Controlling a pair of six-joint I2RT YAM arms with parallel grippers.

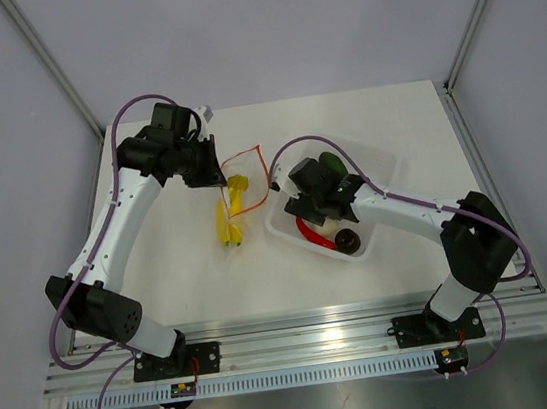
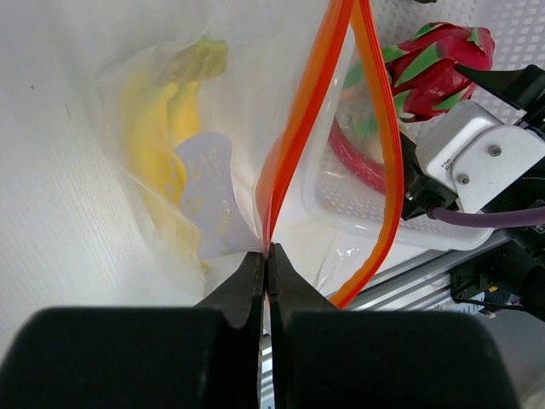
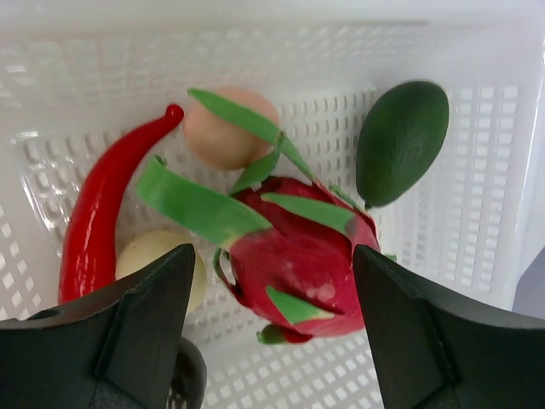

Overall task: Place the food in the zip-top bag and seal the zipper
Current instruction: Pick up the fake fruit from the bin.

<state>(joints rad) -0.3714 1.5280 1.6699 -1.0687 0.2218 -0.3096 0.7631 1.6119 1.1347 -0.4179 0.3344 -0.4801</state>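
- Our left gripper (image 2: 266, 256) is pinched tight on the bag (image 2: 213, 170), partway along one side of its open mouth.
- The two orange strips are apart, so the mouth gapes.
- The banana (image 2: 153, 128) lies inside the bag, which rests on the table (image 1: 181, 267) just left of the tray (image 1: 367, 152).
- Our right gripper (image 3: 272, 256) hangs over the tray with its fingers spread wide either side of the dragon fruit (image 3: 298, 264). A gap shows at one finger, and we see it grip nothing.
- The chilli (image 3: 102, 221), avocado (image 3: 400, 141), a peach ball (image 3: 230, 128), a whitish piece (image 3: 157, 256) and a dark fruit (image 1: 347, 241) also lie in the tray.
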